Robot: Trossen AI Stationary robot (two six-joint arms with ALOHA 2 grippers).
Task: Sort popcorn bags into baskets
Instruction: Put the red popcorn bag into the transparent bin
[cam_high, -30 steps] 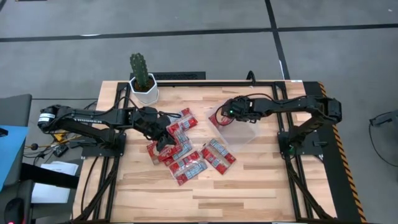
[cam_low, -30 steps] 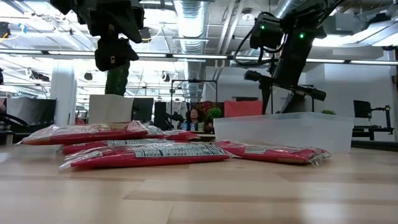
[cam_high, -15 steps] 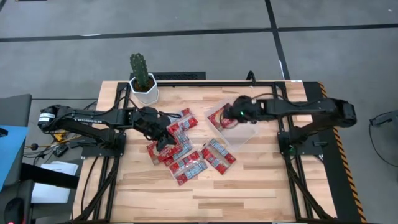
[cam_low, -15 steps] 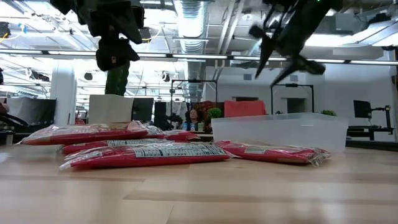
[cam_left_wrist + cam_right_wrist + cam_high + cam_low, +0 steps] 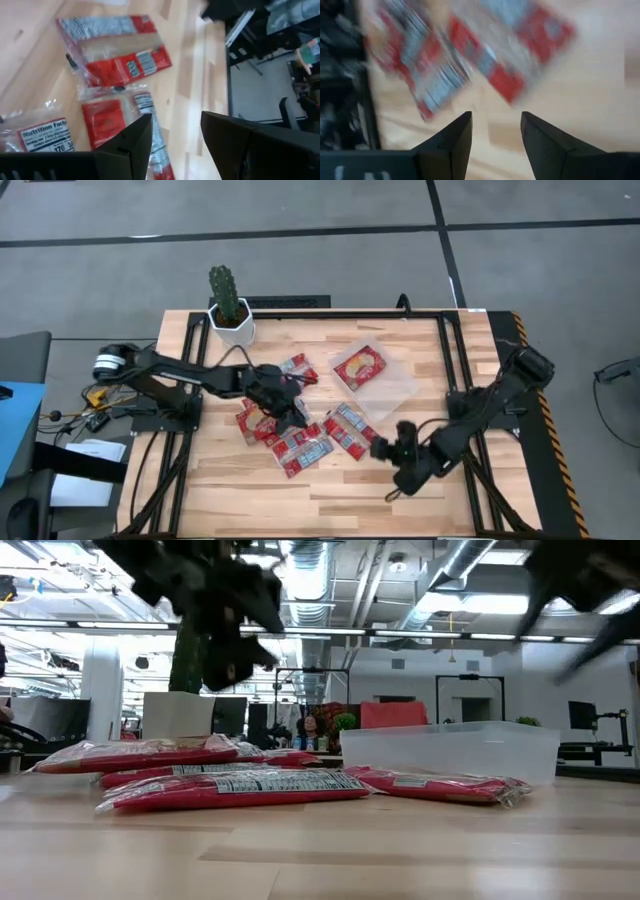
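Observation:
Several red popcorn bags (image 5: 290, 430) lie flat in a loose pile at the table's middle, and they show in the low view as bags (image 5: 230, 788). One more bag (image 5: 360, 367) lies inside the clear basket (image 5: 400, 392) to their right. My left gripper (image 5: 292, 408) hovers open above the pile; its wrist view shows the left gripper (image 5: 176, 135) over bags (image 5: 115, 60). My right gripper (image 5: 385, 448) is open, just right of the rightmost loose bag (image 5: 350, 430) and toward the table's near edge. Its own view shows the right gripper (image 5: 496, 132) above blurred bags.
A white pot with a cactus (image 5: 232, 320) stands at the table's far left corner. Black frame rails run along the table's left, right and far sides. Bare wood lies along the near edge. The clear basket (image 5: 450, 750) stands right of the pile in the low view.
My right gripper has swung fast from above the basket toward the table's near edge, ending beside the rightmost loose bag. A red bag now lies uncovered in the basket. My left gripper has moved a little toward the table's right, above the pile.

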